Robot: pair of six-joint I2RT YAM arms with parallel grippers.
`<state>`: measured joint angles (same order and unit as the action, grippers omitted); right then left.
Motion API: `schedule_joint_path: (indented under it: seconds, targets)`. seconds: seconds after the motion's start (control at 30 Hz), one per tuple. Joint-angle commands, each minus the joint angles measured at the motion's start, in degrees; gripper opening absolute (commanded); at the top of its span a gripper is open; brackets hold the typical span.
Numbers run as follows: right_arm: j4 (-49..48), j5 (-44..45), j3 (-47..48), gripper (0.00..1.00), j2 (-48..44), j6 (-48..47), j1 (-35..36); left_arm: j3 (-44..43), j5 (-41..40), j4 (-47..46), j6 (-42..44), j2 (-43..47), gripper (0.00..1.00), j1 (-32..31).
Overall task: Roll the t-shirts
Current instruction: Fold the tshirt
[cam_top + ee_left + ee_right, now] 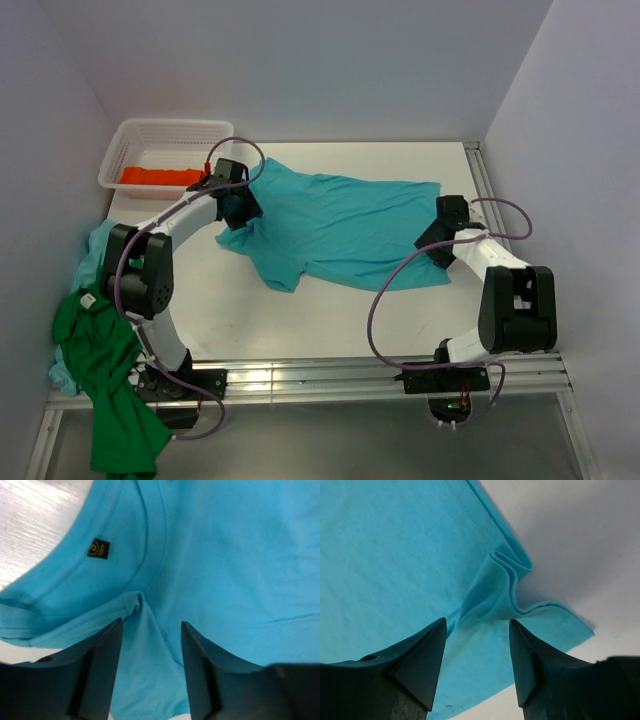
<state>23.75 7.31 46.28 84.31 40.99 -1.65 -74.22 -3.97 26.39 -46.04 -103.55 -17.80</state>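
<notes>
The turquoise t-shirt (340,225) lies spread flat on the table, collar to the left, hem to the right. My left gripper (240,205) is over its collar and shoulder; in the left wrist view (151,626) the jaws stand open over a raised fold of turquoise cloth (145,650) below the neckband. My right gripper (437,240) is over the hem's corner; in the right wrist view (477,625) the jaws stand open around a puckered ridge of cloth (495,592). The orange t-shirt (160,177) lies in the basket. The dark green t-shirt (105,370) and pale blue t-shirt (95,250) hang at the left edge.
A white mesh basket (170,135) stands at the back left corner. White walls enclose the table on three sides. A metal rail (480,190) runs along the table's right edge, another along the front by the arm bases.
</notes>
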Motion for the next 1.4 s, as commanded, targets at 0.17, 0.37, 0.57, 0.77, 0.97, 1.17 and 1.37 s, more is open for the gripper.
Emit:
schedule_joint_path:
  seconds: [0.17, 0.37, 0.57, 0.77, 0.97, 1.17, 1.37]
  targets:
    - [3.8, 6.8, -4.4, 0.55, -15.1, -0.7, -0.6, 6.3, 1.1, -4.1, 1.8, 9.4, 0.59, 2.2]
    - [4.3, 7.3, -9.5, 0.49, -19.9, 0.3, -2.7, 14.5, 1.5, -4.6, 0.6, 17.9, 0.57, 2.2]
    - [0.4, 1.9, -13.2, 0.49, -16.1, 0.0, -6.8, 23.2, 3.5, -7.9, 1.1, 25.2, 0.6, 2.2]
    - [-2.9, -1.8, -13.2, 0.51, -10.0, 0.1, -9.5, 27.2, 5.1, -9.0, 1.2, 28.0, 0.66, 2.2]
    - [-2.4, -2.2, -11.4, 0.4, -5.9, 0.1, -9.6, 29.5, 5.1, -9.0, 1.2, 28.6, 0.66, 2.4]
    - [-2.2, -2.1, -11.3, 0.0, -6.0, 0.4, -9.7, 31.6, 4.8, -9.0, 1.3, 27.2, 0.63, 2.9]
    - [-2.9, -2.5, -11.7, 0.0, -7.8, 0.2, -9.7, 33.0, 7.3, -14.2, 0.7, 24.6, 0.61, 2.9]
